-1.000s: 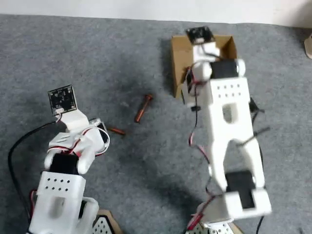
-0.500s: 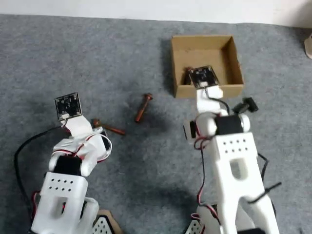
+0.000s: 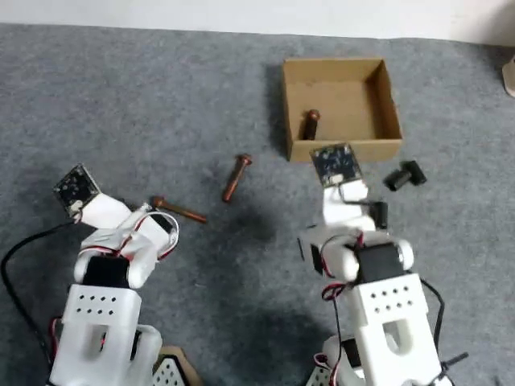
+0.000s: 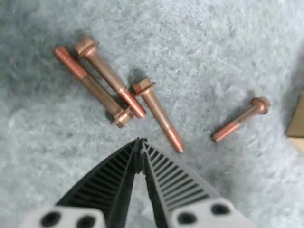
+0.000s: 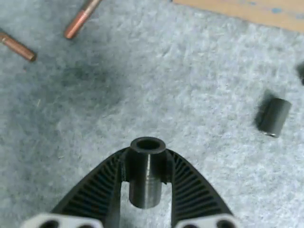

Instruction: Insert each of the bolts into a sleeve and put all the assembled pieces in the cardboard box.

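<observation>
the step in hand is judged to be the pairing of a bolt with a sleeve: a black cylindrical metal sleeve (image 5: pixel 146 183) is held clamped between the ribbed fingers of the right gripper (image 5: pixel 147 159), its open bore showing at the tips. the left gripper (image 4: pixel 141 142) is closed on nothing just short of the threaded end of the nearest copper-coloured flanged bolt (image 4: pixel 159 115), which lies flat on the grey carpet (image 4: pixel 228 57). it is judged that these fingers must be opened and lowered around the shank.
</observation>
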